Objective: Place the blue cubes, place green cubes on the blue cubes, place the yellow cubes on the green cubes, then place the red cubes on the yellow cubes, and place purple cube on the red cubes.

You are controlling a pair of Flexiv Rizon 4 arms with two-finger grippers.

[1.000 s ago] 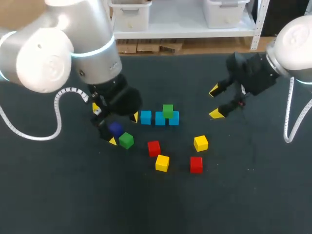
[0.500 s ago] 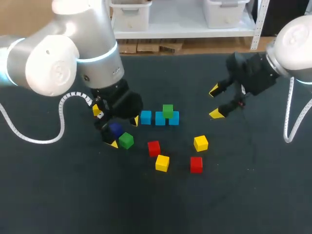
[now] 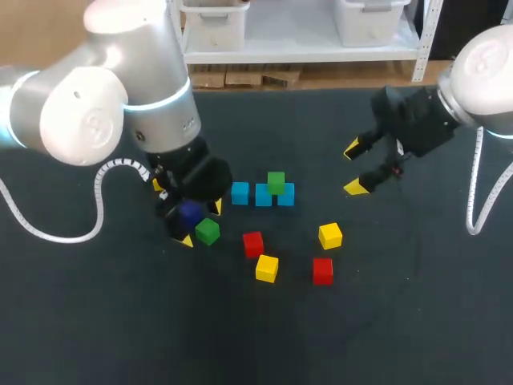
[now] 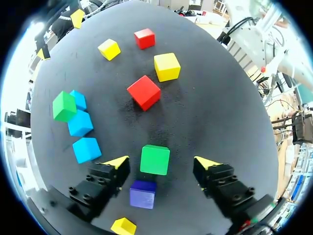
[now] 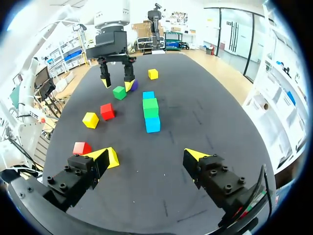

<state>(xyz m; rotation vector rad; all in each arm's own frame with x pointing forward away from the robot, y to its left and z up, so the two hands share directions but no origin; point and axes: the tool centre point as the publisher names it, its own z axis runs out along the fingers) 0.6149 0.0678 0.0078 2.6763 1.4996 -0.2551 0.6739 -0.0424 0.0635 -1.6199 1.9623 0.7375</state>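
Edging slightly nearer since a second ago, the left gripper (image 3: 200, 224) hangs open astride a small purple cube (image 3: 190, 212) and a plain green cube (image 3: 207, 232), touching neither. Rightward, three blue cubes (image 3: 240, 193) sit in a row with a second green cube (image 3: 276, 182) on top. The right gripper (image 3: 353, 168) hovers open, well apart.

Silver-white arms (image 3: 152, 88), coiled white cables (image 3: 120, 163)

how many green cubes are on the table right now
2. The stacked green cube sits on the blue cubes; the loose green cube lies between the tips of the open left gripper. The left arm may hide more.
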